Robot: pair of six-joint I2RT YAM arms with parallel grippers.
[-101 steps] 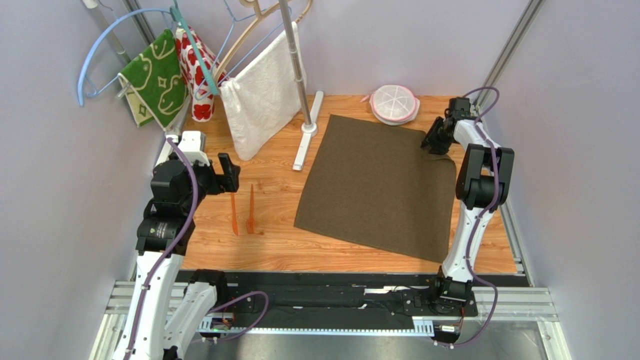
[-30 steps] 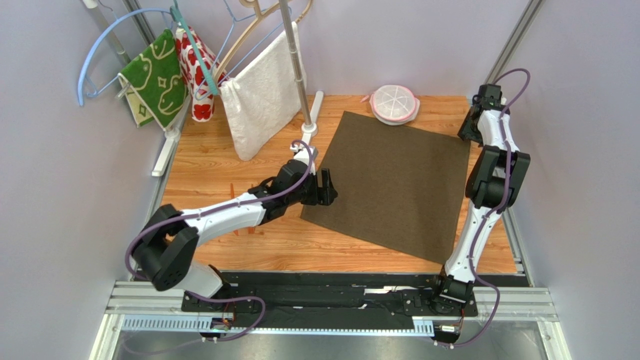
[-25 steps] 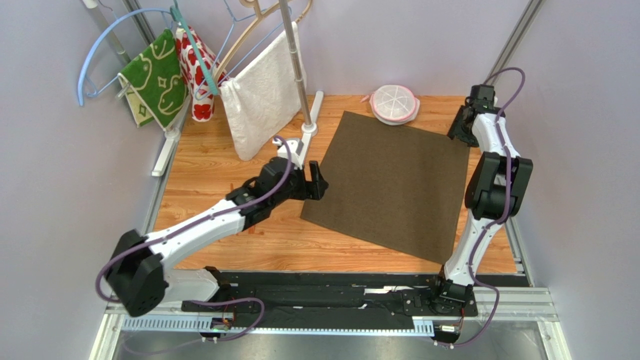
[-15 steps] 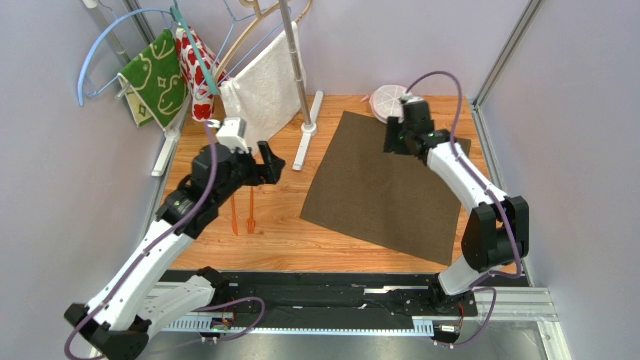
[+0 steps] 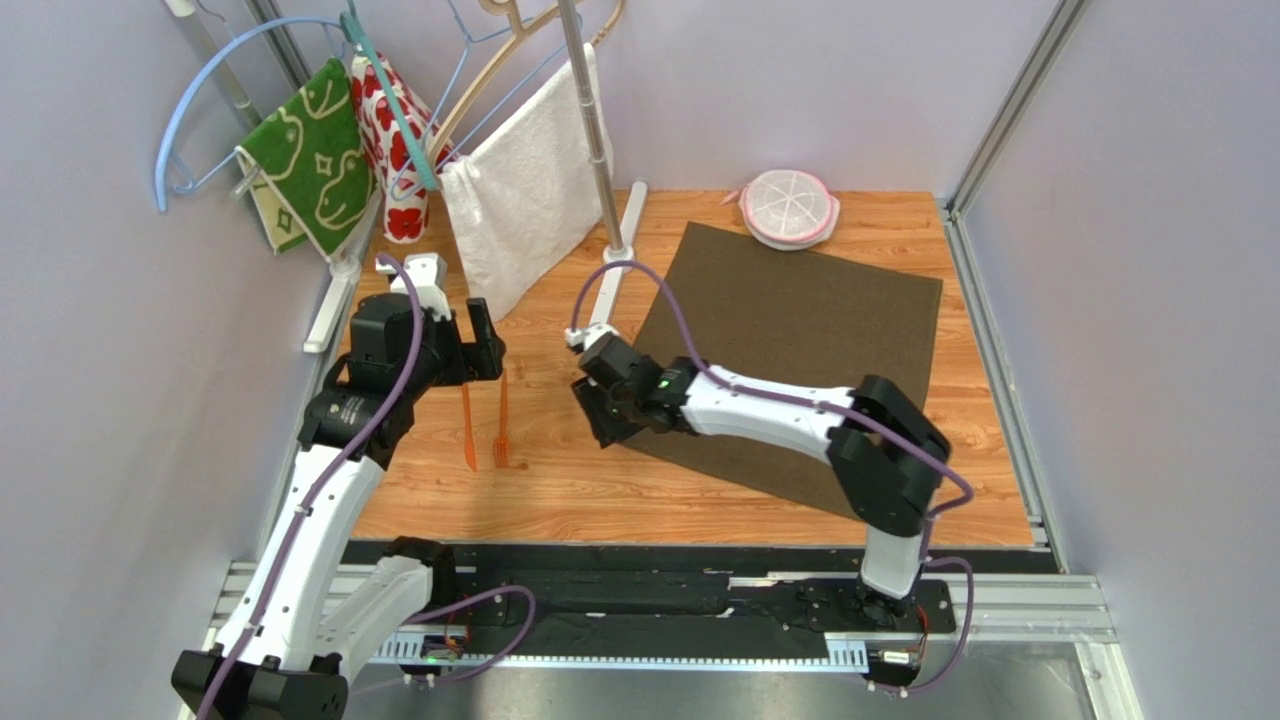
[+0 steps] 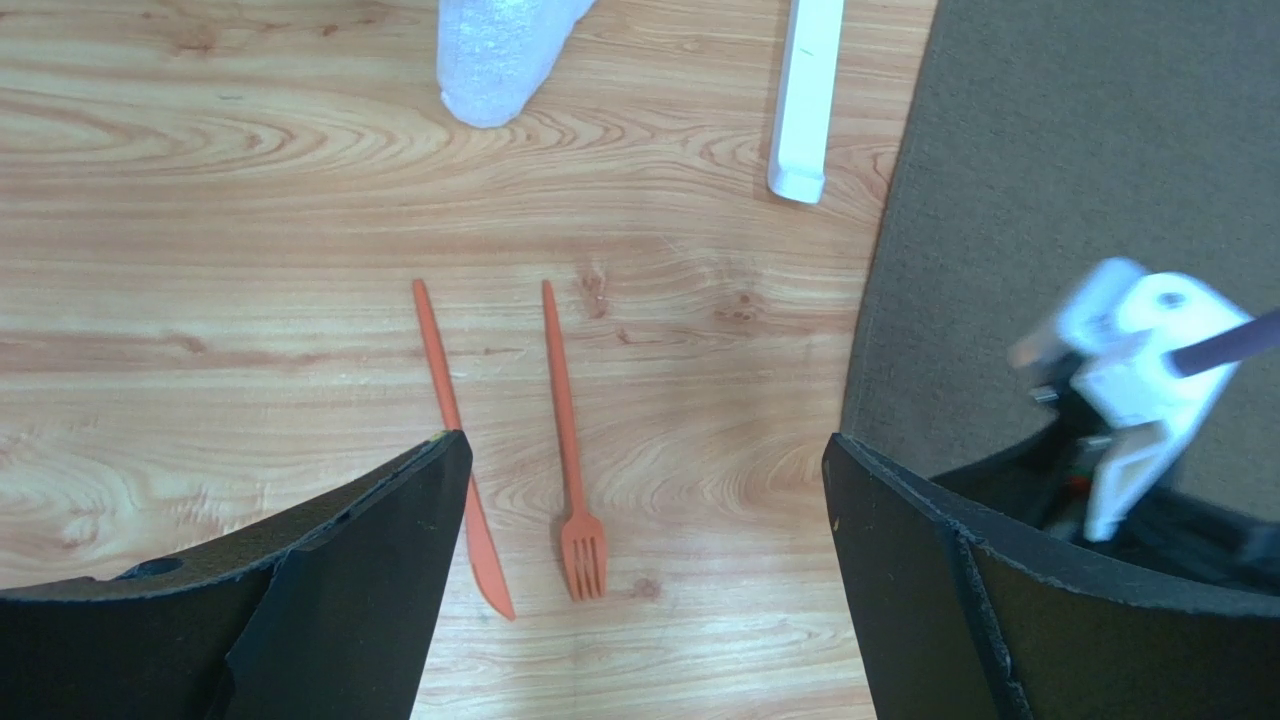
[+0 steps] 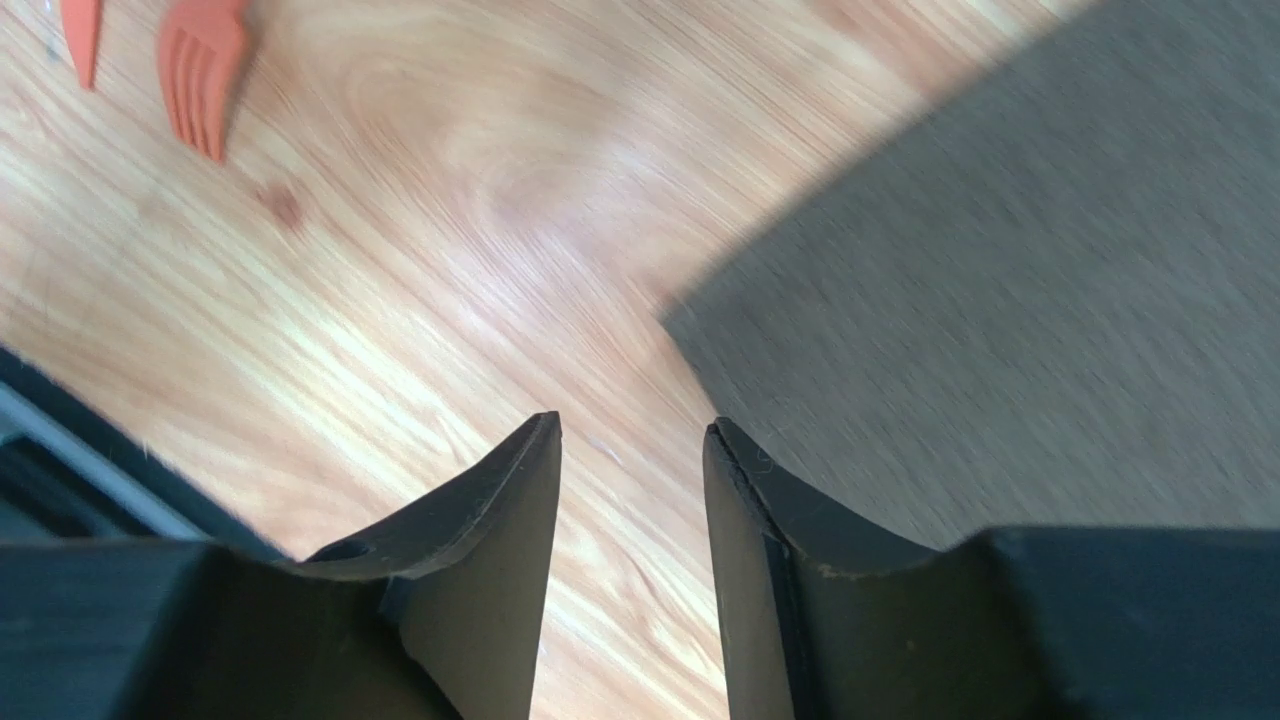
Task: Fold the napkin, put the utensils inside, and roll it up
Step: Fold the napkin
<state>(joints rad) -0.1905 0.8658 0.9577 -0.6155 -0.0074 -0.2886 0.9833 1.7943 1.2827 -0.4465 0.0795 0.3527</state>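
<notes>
Left wrist only: whole utensils (image 6: 564,405), wide-spread left tool (image 6: 643,450). Right wrist: narrow, empty right tool (image 7: 631,428); napkin (image 7: 1037,255) at 2 o'clock. Wooden surface (image 5: 541,483), lilac walls (image 5: 781,90).

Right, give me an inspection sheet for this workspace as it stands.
Surface: wooden tabletop; damage: nothing seen.
Job's things: brown napkin flat, unfolded; orange knife and orange fork parallel on bare wood beside it, not touching it.
Clutter: lidded pink container at the far edge; white towel, green patterned cloth, red-patterned cloth hanging on a rack.
End effectors: left end effector open above knife and fork; right end effector open, empty, at the napkin's corner nearest them.
Cables: purple cable on each arm, none touching knife or fork.
Surroundings: lilac walls, metal frame rails.
</notes>
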